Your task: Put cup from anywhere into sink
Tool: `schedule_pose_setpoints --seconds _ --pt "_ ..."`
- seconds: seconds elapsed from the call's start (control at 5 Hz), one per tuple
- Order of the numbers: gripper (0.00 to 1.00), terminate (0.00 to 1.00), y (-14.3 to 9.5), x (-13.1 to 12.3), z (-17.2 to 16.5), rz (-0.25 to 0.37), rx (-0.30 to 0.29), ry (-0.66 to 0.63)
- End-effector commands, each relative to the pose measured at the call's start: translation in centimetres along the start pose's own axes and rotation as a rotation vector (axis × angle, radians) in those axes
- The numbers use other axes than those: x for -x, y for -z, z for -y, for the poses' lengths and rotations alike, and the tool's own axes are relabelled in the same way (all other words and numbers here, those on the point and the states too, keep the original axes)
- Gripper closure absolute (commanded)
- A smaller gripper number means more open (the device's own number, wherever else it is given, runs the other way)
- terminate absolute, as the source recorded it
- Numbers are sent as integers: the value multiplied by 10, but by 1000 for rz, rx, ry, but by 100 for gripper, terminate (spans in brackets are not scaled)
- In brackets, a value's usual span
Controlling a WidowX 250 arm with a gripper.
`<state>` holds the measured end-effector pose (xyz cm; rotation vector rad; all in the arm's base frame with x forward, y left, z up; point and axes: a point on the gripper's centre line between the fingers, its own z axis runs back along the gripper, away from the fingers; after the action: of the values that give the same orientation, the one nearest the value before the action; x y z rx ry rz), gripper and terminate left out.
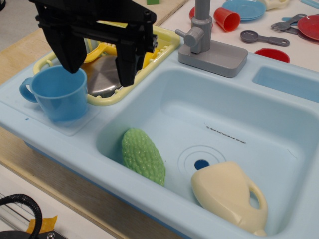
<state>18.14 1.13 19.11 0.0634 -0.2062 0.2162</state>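
One blue cup (59, 94) stands upright on the sink's (279, 124) left ledge, beside the yellow dish rack (162, 47). The gripper (99, 72) hangs above it, jaws spread and empty. In the basin lie one green vegetable (143, 156) and one cream jug (229, 196); the basin's middle stays bare.
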Motion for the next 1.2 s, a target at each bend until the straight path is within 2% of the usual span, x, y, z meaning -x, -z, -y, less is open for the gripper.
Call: schedule_pose_setpoints --seconds 0.0,0.2,0.4,0.8,1.0 --pt "0 0 0 0 0 0 0 0" --pt "0 0 2 -1 -6 25 -29 -37" --pt "0 0 9 0 -16 29 -30 -72" --pt "0 0 27 2 -25 -6 -7 -114" --pt "0 0 35 2 -29 4 0 -128"
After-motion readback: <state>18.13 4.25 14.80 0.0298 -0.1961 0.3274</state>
